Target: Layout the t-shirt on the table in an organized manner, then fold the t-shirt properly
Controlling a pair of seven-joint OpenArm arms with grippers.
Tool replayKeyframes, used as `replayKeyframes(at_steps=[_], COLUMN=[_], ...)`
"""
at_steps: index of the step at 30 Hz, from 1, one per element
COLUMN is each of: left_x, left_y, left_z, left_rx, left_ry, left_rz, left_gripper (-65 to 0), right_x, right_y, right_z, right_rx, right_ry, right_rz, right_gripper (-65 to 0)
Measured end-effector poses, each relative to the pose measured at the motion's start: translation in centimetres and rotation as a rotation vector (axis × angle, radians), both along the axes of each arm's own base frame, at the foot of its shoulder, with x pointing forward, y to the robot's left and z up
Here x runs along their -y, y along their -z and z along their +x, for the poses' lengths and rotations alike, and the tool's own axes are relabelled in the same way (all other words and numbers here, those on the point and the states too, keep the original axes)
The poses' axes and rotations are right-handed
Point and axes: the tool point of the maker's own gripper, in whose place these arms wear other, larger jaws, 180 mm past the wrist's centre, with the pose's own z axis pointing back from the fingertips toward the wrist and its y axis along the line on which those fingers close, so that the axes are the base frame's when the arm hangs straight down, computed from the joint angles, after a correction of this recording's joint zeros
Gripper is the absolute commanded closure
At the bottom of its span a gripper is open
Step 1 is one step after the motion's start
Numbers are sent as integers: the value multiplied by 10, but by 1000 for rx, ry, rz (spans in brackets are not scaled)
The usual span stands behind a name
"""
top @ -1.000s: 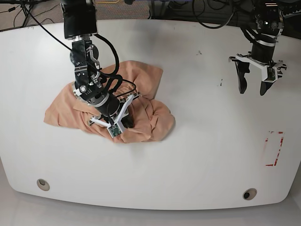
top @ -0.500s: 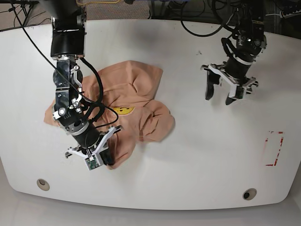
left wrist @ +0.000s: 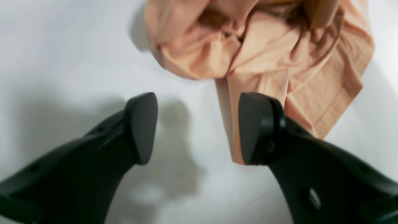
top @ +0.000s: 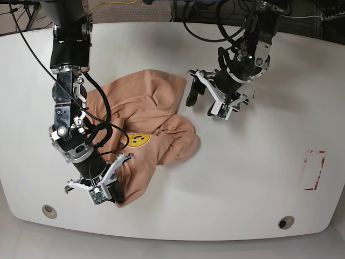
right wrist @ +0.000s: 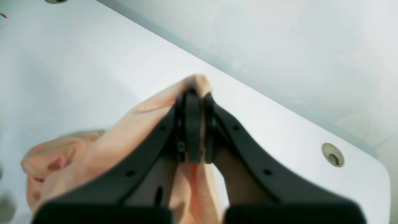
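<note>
- Near the table's (top: 253,162) front-left edge, beside the left grommet (top: 49,211): right gripper (top: 114,195), jaws together and clamped on a fold of the shirt (top: 148,116).
- In the right wrist view (right wrist: 192,102), pinched cloth bulging just past the fingertips and draping back under the fingers (right wrist: 149,149); table edge and one grommet (right wrist: 332,154) beyond.
- Left of table centre: shirt, crumpled and bunched, not spread flat; one corner drawn toward the front edge by the right gripper, rest lying in folds on the tabletop.
- On the shirt, just right of the right arm (top: 70,108): yellow smiley print (top: 138,140), facing up.
- At the shirt's far right edge: left gripper (top: 205,102), jaws wide apart, holding nothing.
- In the left wrist view (left wrist: 197,127), one finger (left wrist: 141,124) over bare table (left wrist: 62,62), the other (left wrist: 259,127) over a hem strip of the shirt (left wrist: 264,56); contact with the cloth not clear from this view.
- Far right of the shirt, near the table's right edge: red dashed rectangle (top: 314,170).
- Right of the shirt, near the front edge: second grommet (top: 285,222).
</note>
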Motion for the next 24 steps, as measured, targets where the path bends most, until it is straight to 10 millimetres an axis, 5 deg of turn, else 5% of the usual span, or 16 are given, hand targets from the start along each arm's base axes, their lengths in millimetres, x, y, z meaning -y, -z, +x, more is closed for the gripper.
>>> replayKeyframes(at_steps=[14,24], left_x=[47,66], left_y=[49,57], left_z=[-24,-18], left_rx=[-150,-145], left_ry=[132,162], left_rz=[12,-12], left_gripper=[-389,-381], right_x=[13,18], right_y=[-12,-13], right_z=[-3,-4], right_rx=[32,34], right_ry=[9,12], right_rz=[-52,-68], right_gripper=[0,0])
